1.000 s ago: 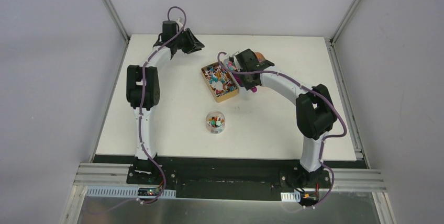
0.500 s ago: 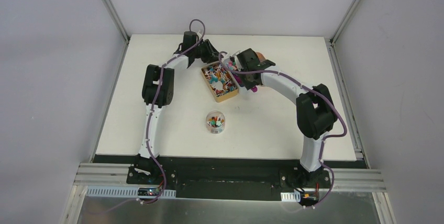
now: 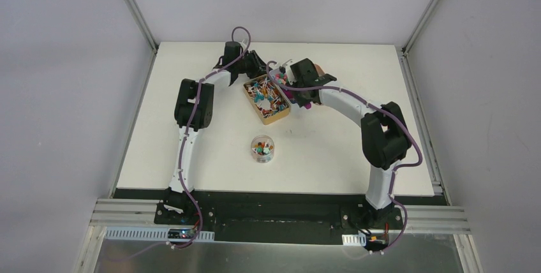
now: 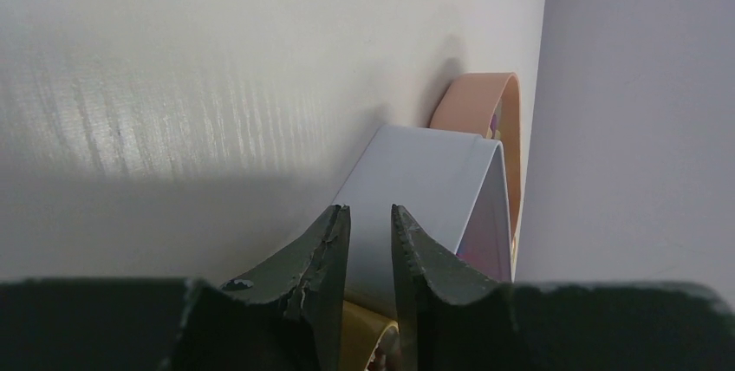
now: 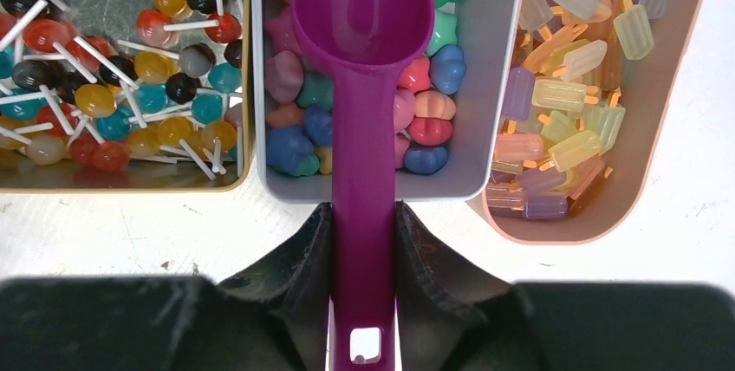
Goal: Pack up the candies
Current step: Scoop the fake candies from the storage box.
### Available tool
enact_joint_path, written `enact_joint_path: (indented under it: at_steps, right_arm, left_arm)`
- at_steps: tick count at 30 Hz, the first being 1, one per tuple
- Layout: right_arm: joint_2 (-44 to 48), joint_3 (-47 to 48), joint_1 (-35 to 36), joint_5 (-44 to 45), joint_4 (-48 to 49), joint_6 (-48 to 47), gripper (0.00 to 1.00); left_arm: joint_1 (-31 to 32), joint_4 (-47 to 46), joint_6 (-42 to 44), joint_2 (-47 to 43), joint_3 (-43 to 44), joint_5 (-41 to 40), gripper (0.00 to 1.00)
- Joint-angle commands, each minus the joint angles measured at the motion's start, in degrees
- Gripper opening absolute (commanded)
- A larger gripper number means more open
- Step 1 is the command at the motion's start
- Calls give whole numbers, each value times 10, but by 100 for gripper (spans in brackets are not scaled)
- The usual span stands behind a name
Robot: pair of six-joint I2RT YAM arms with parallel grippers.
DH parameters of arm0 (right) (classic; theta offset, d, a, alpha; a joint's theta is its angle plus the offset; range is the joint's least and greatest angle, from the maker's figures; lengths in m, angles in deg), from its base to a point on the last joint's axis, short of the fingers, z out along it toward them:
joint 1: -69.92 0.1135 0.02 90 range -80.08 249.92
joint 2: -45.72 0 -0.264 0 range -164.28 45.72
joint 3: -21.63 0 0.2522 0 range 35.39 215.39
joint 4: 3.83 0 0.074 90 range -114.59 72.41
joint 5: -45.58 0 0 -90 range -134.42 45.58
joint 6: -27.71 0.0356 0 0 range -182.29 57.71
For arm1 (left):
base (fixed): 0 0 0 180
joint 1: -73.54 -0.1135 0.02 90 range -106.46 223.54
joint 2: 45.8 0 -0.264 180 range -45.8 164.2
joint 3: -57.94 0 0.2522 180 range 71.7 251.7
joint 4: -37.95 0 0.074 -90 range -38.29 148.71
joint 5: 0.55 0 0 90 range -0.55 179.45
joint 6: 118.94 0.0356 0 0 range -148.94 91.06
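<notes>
The candies lie in three containers in the right wrist view. Lollipops [image 5: 113, 85] fill a gold tin [image 5: 121, 182]. Coloured lumps [image 5: 433, 120] fill a grey tray [image 5: 468, 189]. Pale popsicle shapes [image 5: 572, 102] fill a peach tray [image 5: 607, 224]. My right gripper [image 5: 364, 215] is shut on the handle of the magenta scoop [image 5: 362, 59]. The scoop's bowl is over the grey tray with a teal candy in it. My left gripper [image 4: 366, 215] is at the tin's far corner [image 3: 255, 72]. Its jaws stand a narrow gap apart with the grey tray's wall showing between them.
A clear round jar [image 3: 262, 148] with some candies in it stands alone on the white table, nearer than the tin [image 3: 266, 97]. The grey tray [image 4: 433, 180] and peach tray [image 4: 485, 98] sit close behind the left fingers. The right arm [image 3: 290, 88] reaches over the trays.
My left arm has swung from the back left over to the gold tin's far corner. The tin has shifted slightly. The right gripper keeps hold of the scoop over the grey tray.
</notes>
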Motion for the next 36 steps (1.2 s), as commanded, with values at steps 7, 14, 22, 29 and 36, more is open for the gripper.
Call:
enact_joint_path:
  at_steps: [7, 14, 22, 29, 36]
  right_arm:
    - [12, -40, 1, -25, 110, -11, 0]
    - [53, -109, 1, -4, 168, -20, 0]
    - [65, -130, 0, 16, 183, -29, 0]
    - [64, -151, -4, 17, 230, -36, 0]
    - [71, -176, -7, 21, 262, -37, 0]
  left_arm:
    - [14, -44, -10, -6, -10, 32, 25]
    - [20, -62, -17, -3, -10, 44, 25]
    - [26, -85, -32, 1, -10, 51, 25]
    - [32, -99, -44, 7, -10, 54, 25]
    - [35, -107, -52, 10, -8, 56, 24]
